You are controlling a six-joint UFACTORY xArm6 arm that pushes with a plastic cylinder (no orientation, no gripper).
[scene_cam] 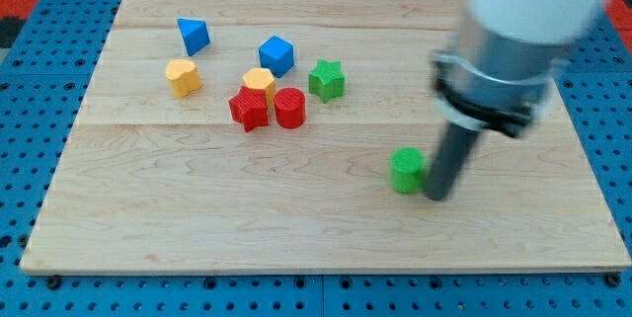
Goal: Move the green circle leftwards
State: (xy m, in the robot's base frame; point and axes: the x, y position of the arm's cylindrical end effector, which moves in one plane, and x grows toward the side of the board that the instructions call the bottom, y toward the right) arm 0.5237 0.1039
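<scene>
The green circle [406,171] sits on the wooden board [197,218], right of centre toward the view's bottom. My tip [437,197] is just to the circle's right and a little below it, touching or nearly touching its right side. The dark rod rises from there to the arm's grey and white body at the view's upper right.
A cluster lies at the upper left of centre: a green star [326,80], a blue cube [277,55], a yellow block [259,82], a red cylinder [289,108], a red star [249,109], a yellow hexagon [183,76] and a blue triangle [193,36].
</scene>
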